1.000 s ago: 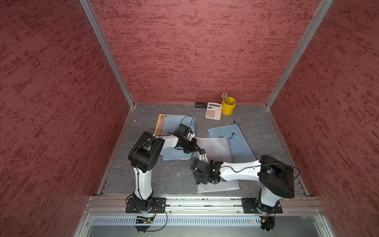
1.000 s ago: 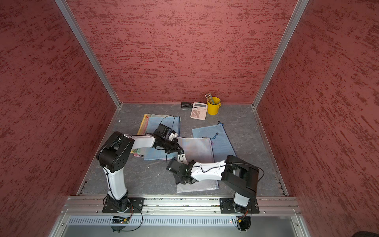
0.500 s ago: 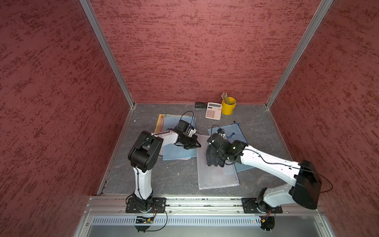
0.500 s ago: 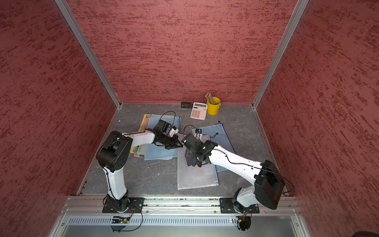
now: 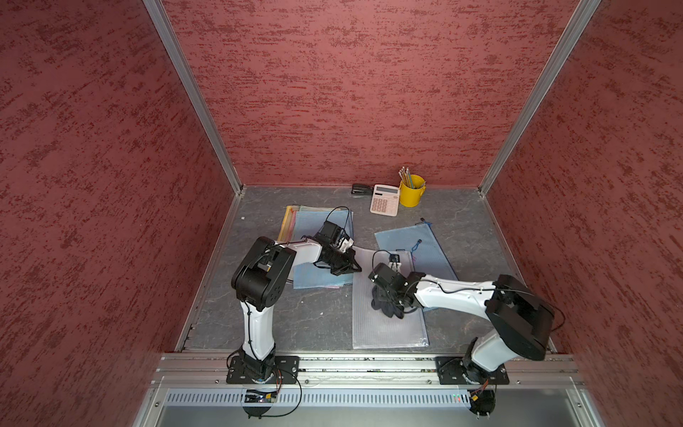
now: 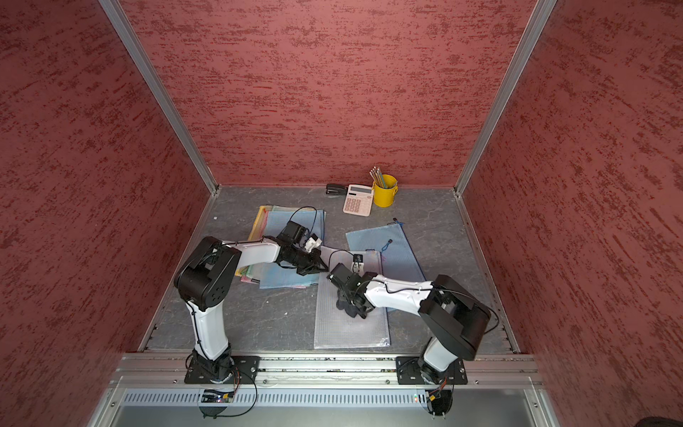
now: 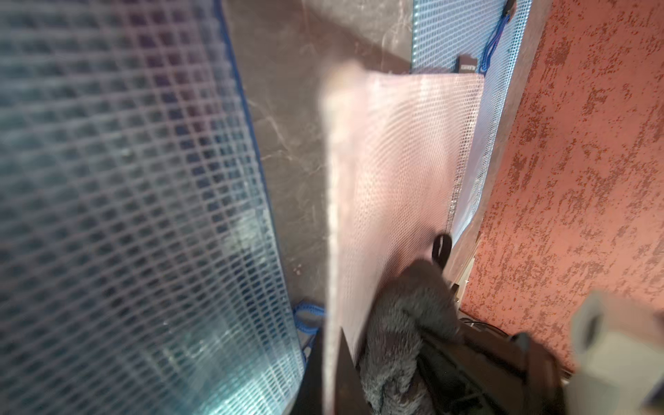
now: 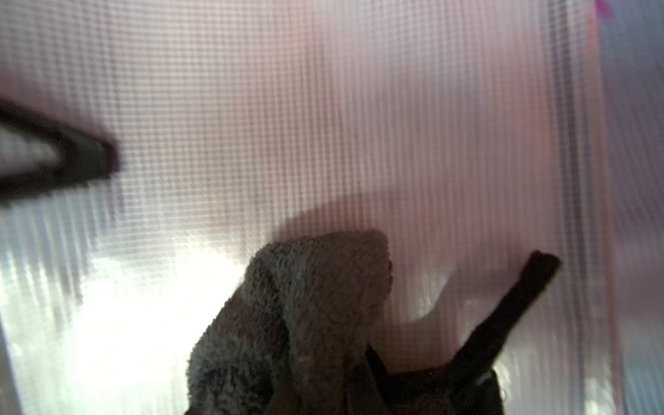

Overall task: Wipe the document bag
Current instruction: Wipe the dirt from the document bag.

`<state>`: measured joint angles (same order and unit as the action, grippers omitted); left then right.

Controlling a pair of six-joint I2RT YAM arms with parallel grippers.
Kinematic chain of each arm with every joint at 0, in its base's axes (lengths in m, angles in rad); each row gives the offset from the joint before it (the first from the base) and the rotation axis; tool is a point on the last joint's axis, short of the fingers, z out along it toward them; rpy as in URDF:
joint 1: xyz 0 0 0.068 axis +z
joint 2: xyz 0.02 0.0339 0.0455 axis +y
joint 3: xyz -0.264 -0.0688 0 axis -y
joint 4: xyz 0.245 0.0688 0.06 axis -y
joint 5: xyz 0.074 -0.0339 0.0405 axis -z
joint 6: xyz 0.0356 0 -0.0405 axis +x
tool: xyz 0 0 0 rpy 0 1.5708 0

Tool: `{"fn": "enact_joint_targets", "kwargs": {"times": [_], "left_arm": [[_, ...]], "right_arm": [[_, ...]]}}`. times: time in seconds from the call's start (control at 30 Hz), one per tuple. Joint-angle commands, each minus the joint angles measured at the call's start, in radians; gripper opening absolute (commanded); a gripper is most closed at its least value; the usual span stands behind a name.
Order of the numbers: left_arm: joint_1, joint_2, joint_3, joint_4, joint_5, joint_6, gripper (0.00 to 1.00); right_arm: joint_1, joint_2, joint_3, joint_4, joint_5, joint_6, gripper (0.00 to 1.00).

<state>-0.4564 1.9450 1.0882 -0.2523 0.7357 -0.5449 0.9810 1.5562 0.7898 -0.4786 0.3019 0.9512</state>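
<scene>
document bag (image 5: 388,329) is translucent white with fine grid mesh, cloth (image 5: 379,300) dark grey, neighbouring bag (image 5: 430,240) blue mesh, cup (image 5: 410,195) yellow, walls (image 5: 351,92) mottled red, tabletop (image 5: 295,321) grey marbled.

Left arm (image 5: 258,325), right arm (image 5: 454,295) — white links, black joint housings (thin black cables outside), black bolted base plates (image 5: 288,369).

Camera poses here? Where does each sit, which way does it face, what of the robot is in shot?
Top views: high over the front rail, tilted down toward the back wall; left arm and right arm whole, out to left pincer and right pincer.
Left wrist: behind the left pincer, looking along the clear bag edge; own fingers clamp it.
Right wrist: close above the clear bag, facing down; own finger.
Shared: both wrist views show the cloth on the clear bag.
</scene>
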Motion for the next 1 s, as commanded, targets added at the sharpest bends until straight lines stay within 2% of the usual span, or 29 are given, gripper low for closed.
{"fn": "enact_joint_targets", "kwargs": {"times": [0.0, 0.07, 0.13, 0.2, 0.23, 0.33, 0.4, 0.5, 0.6, 0.77, 0.87, 0.97], "left_arm": [[0.04, -0.016, -0.022, 0.081, -0.011, -0.044, 0.0], [0.05, -0.012, -0.015, 0.081, 0.006, -0.043, 0.0], [0.053, -0.008, -0.005, 0.064, 0.022, -0.024, 0.0], [0.052, -0.003, 0.005, 0.045, 0.047, -0.001, 0.0], [0.049, 0.0, 0.009, 0.034, 0.055, 0.008, 0.0], [0.037, 0.003, 0.007, 0.018, 0.067, 0.03, 0.0], [0.028, 0.004, 0.001, 0.014, 0.066, 0.033, 0.0], [0.01, 0.003, -0.007, 0.013, 0.054, 0.031, 0.0], [-0.006, 0.009, 0.002, 0.007, 0.041, 0.029, 0.0], [-0.014, -0.005, 0.009, 0.003, 0.018, 0.013, 0.0], [-0.01, -0.02, -0.004, 0.0, 0.014, 0.009, 0.0], [-0.001, -0.042, -0.028, -0.003, 0.012, 0.01, 0.0]], "right_arm": [[0.159, -0.053, -0.078, -0.288, -0.078, 0.27, 0.0], [0.243, -0.094, -0.096, -0.371, -0.125, 0.362, 0.0], [0.275, -0.155, -0.067, -0.488, -0.11, 0.395, 0.0], [0.241, -0.207, 0.026, -0.592, 0.009, 0.379, 0.0], [0.184, -0.224, 0.079, -0.599, 0.058, 0.33, 0.0], [-0.006, -0.22, 0.207, -0.436, 0.145, 0.098, 0.0], [-0.108, -0.167, 0.279, -0.274, 0.13, -0.043, 0.0], [-0.176, -0.02, 0.386, -0.078, 0.118, -0.203, 0.0], [-0.198, 0.146, 0.474, 0.019, 0.083, -0.308, 0.0], [-0.219, 0.299, 0.46, 0.078, 0.07, -0.321, 0.0], [-0.275, 0.301, 0.382, 0.073, 0.083, -0.29, 0.0], [-0.357, 0.236, 0.294, 0.052, 0.122, -0.285, 0.0]]}}
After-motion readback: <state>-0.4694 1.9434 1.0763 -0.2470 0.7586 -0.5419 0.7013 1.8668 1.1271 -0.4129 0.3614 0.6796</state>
